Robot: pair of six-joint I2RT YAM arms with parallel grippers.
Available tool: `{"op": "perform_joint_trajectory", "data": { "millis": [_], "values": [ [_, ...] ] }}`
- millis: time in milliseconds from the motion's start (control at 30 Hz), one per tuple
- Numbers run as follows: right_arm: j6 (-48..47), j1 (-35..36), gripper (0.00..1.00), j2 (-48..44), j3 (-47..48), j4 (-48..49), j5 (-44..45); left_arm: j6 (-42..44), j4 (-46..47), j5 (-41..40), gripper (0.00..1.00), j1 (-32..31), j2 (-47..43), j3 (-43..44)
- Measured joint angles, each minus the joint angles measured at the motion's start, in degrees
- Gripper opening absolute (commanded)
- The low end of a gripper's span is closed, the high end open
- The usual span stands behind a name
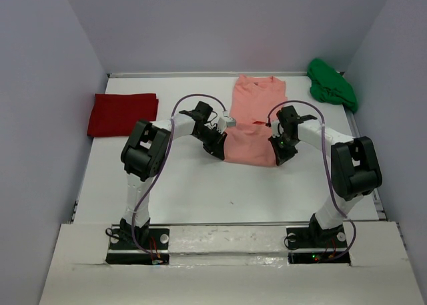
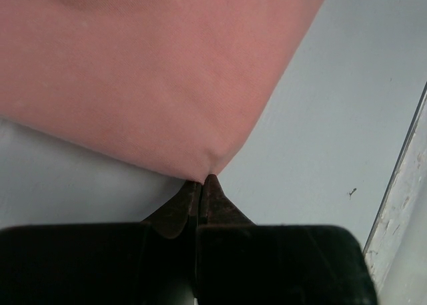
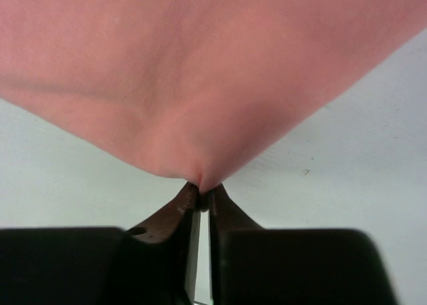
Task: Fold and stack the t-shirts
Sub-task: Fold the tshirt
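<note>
On the table [image 1: 200,191], the three shirts occupy separate positions. The pink shirt [image 1: 259,91] lies at centre, collar toward the far edge, with its far portion flat on the surface. Its near portion forms a darker panel spanning the gap between the two arms, and a shadow line marks where this panel meets the flat portion. The left gripper [image 2: 202,183] is at the panel's left side. In the left wrist view its fingers are pressed together with no gap visible, clamped on a pointed corner of the pink shirt. From that corner the cloth spreads up and away across the view, with bare table showing below and to the right of it. The right gripper [image 3: 200,188] is at the panel's right side. In the right wrist view its fingertips pinch a bunched point of the pink shirt. A narrow slit remains between the fingers farther back, but the tips are closed on the cloth. The cloth fans out from this point across the upper part of the view, with bare table visible on both sides beneath it. The red shirt [image 1: 122,113] lies folded into a flat rectangle at the left side of the table, well apart from the pink shirt and from both grippers. The green shirt [image 1: 331,85] lies crumpled in a loose heap at the far right corner, near the pink shirt's right sleeve but not touching it.
</note>
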Motion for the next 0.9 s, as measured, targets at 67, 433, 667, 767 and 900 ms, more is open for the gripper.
{"op": "perform_joint_trajectory", "data": {
  "millis": [67, 433, 667, 767, 900],
  "values": [
    [0.1, 0.0, 0.0, 0.0, -0.7, 0.4, 0.2, 0.1, -0.1, 0.1, 0.0, 0.0, 0.0, 0.0],
    [-0.5, 0.0, 0.0, -1.0, -0.7, -1.1, 1.5, 3.0, -3.0, -0.1, 0.0, -0.1, -0.6, 0.1],
    [-3.2, 0.0, 0.0, -9.2, 0.7, -6.8, 0.7, 9.2, -7.4, 0.6, 0.0, -0.4, -7.8, -0.6],
    [-4.9, 0.0, 0.0, -13.1, 1.5, -9.9, 0.0, 11.5, -8.5, 1.1, 0.0, -0.6, -13.5, -2.1],
    [-6.9, 0.0, 0.0, -17.2, 2.0, -14.3, -0.4, 14.8, -10.7, 3.0, 0.0, -0.6, -20.1, -2.7]
  ]
}}
